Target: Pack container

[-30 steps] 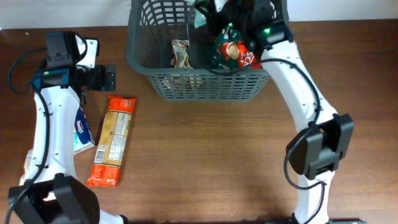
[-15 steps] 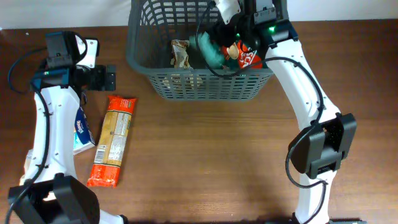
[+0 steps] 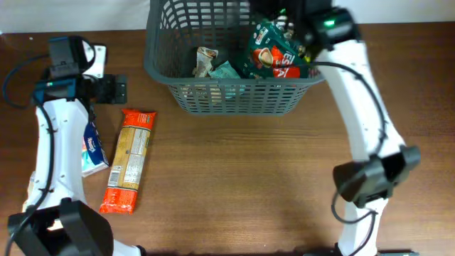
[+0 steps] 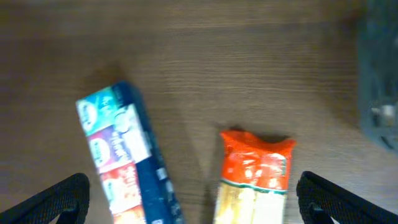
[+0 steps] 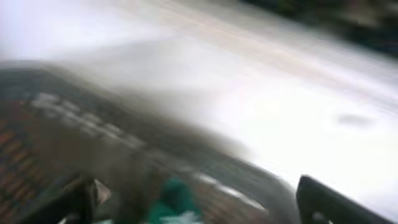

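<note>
**A:** Item one, the container?

**B:** Container [image 3: 234,99], dark grey lattice basket, at the far edge of the tabletop [image 3: 242,185], centre. It holds a green-and-red packet [image 3: 274,57] against the right wall, plus a teal packet [image 3: 226,70] and a small brown packet [image 3: 205,60] near the middle.

**A:** Right tool?

**B:** Right tool [image 5: 193,190], over the container's right end. Its own view is smeared, but the fingers [image 5: 323,205] sit at the frame's edges, apart, with nothing between them.

**A:** Left tool?

**B:** Left tool [image 3: 117,89], spread wide and empty. It hovers over two items not yet packed: an orange packet [image 3: 129,160] and a blue-and-white packet [image 3: 92,146], both flat on the tabletop, left of the container. I judge it is placed there to take one next.
</note>
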### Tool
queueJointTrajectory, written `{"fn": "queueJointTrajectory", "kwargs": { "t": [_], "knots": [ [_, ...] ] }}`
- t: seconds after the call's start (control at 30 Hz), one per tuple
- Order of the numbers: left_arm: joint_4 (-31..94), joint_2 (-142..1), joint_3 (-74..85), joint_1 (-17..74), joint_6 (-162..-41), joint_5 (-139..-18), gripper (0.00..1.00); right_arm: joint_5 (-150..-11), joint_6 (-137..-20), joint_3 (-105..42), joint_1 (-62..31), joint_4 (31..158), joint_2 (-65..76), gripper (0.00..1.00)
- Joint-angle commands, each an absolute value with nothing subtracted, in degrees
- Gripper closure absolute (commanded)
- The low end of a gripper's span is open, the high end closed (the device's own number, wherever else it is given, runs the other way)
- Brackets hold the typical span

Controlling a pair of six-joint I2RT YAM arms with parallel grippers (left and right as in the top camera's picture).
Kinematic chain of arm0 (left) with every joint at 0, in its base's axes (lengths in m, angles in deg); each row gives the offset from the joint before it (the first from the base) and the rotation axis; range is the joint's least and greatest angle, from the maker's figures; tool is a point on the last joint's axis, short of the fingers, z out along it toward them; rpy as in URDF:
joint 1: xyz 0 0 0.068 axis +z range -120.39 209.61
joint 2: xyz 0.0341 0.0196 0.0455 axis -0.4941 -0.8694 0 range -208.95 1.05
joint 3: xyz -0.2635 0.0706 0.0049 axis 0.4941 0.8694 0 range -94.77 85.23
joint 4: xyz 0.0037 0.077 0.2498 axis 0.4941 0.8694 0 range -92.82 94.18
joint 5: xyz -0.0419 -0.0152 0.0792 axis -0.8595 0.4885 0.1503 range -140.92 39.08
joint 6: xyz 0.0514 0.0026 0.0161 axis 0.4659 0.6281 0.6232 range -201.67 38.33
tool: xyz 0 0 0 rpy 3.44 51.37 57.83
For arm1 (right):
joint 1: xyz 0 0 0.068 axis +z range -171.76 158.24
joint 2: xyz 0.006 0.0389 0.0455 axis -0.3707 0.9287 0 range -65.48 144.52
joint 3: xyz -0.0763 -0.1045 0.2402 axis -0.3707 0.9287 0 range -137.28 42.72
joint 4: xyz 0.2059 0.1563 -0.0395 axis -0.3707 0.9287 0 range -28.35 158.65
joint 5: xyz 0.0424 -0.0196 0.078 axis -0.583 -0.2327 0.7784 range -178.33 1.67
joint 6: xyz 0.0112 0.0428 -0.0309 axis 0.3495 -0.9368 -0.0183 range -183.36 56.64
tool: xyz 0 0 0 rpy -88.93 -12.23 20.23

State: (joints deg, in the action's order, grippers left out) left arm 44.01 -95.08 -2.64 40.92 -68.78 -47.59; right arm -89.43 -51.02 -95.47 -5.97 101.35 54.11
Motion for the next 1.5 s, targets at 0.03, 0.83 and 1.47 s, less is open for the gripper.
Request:
{"fn": "queueJointTrajectory", "kwargs": {
  "t": [0.03,0.83,1.47],
  "knots": [
    [43.1,-95.8,-2.9,50.1,-70.5,-46.7,0.01,-102.1,-59.7,-105.0,-13.6,116.8,46.6,0.01],
    [27.5,-112.2,-2.9,57.8,-82.3,-56.5,0.01,-101.9,-59.2,-106.1,-15.7,140.4,34.0,0.01],
    [29.1,-120.1,-2.9,55.1,-84.0,-53.4,0.01,-114.2,-65.5,-106.1,-15.7,147.9,27.9,0.01]
  ]
}}
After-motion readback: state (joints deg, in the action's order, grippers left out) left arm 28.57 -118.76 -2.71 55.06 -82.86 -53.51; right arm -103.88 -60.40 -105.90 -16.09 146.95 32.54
